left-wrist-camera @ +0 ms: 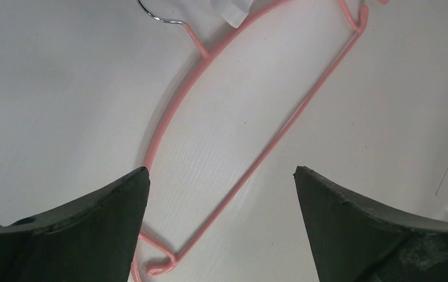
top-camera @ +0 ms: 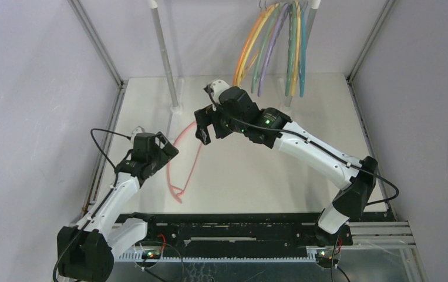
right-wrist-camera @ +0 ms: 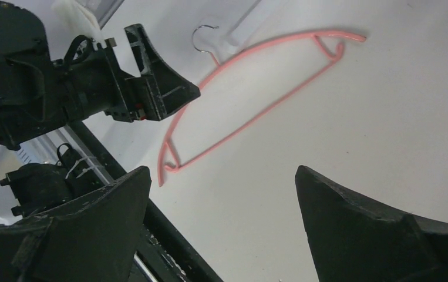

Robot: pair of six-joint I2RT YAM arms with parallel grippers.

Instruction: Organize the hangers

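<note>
A pink hanger (top-camera: 192,167) lies flat on the white table, left of centre, its metal hook (left-wrist-camera: 157,17) beside the foot of the rail's left post. My left gripper (top-camera: 165,148) hovers over the hanger's near end, open and holding nothing. In the left wrist view the pink hanger's (left-wrist-camera: 255,158) straight bar runs on the table between the spread fingers. My right gripper (top-camera: 204,128) is open and empty above the hanger's far end; in its wrist view the pink hanger (right-wrist-camera: 251,116) lies ahead. Several hangers (top-camera: 274,47) in orange, yellow, green, lilac and teal hang from the rail at the back.
The rail frame's left post (top-camera: 165,59) stands at the back left on a white foot (top-camera: 177,108); its right post (top-camera: 312,12) rises behind the hung bundle. Grey walls and metal struts enclose the table. A black rail (top-camera: 239,226) runs along the near edge.
</note>
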